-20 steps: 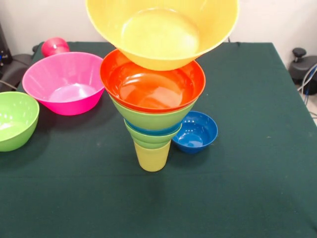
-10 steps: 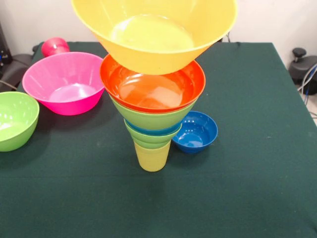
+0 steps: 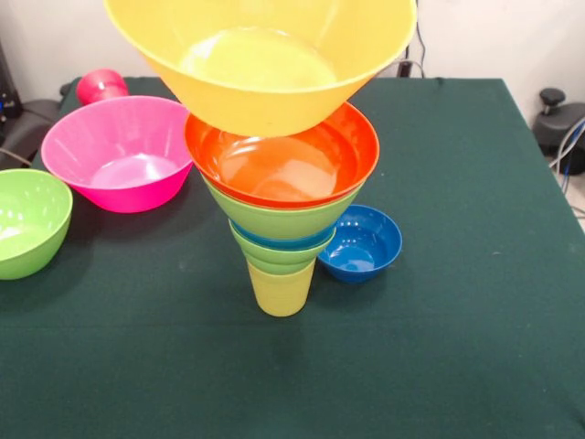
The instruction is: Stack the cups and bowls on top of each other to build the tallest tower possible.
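Drifts toward the picture's left and a touch lower than a second ago — the big yellow-orange bowl (image 3: pixel 260 64), now riding off-centre over the tower (image 3: pixel 281 210), its underside close above the orange-red bowl (image 3: pixel 281 155); contact there cannot be made out. Sits unmoved on its pale yellow cup (image 3: pixel 281 289), that stack of green and blue bowls. No gripper visible in this view, so open or closed cannot be told. Probably needs re-centring before release — a lopsided landing could tip everything. Waiting on the table (image 3: pixel 457 347): pink bowl (image 3: pixel 119 151), lime green bowl (image 3: pixel 27 219), dark blue bowl (image 3: pixel 364 243), red cup (image 3: pixel 101 85).
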### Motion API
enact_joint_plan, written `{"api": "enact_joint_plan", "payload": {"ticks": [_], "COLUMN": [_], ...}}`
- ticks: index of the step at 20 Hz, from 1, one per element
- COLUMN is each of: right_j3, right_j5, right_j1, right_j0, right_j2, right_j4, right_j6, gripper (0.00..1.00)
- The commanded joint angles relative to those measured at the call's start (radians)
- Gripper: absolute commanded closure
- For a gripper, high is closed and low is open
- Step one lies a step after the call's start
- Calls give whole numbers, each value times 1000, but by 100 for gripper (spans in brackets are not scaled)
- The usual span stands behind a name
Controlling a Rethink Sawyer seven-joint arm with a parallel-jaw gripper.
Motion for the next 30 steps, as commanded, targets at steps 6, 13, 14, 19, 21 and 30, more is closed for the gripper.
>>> {"api": "enact_joint_plan", "payload": {"ticks": [6, 13, 14, 19, 21, 30], "right_j3": [78, 94, 94, 101, 102, 102], "right_j5": [-106, -126, -128, -138, -142, -168], "right_j1": [29, 24, 23, 26, 27, 27], "right_j0": [-1, -10, -8, -15, -14, 21], "right_j2": [37, 43, 40, 48, 47, 13], "right_j4": [-80, -85, -88, -87, -89, -104], "right_j6": [-157, -146, -144, -142, -138, -98], "gripper": [100, 100, 100, 100, 100, 100]}}
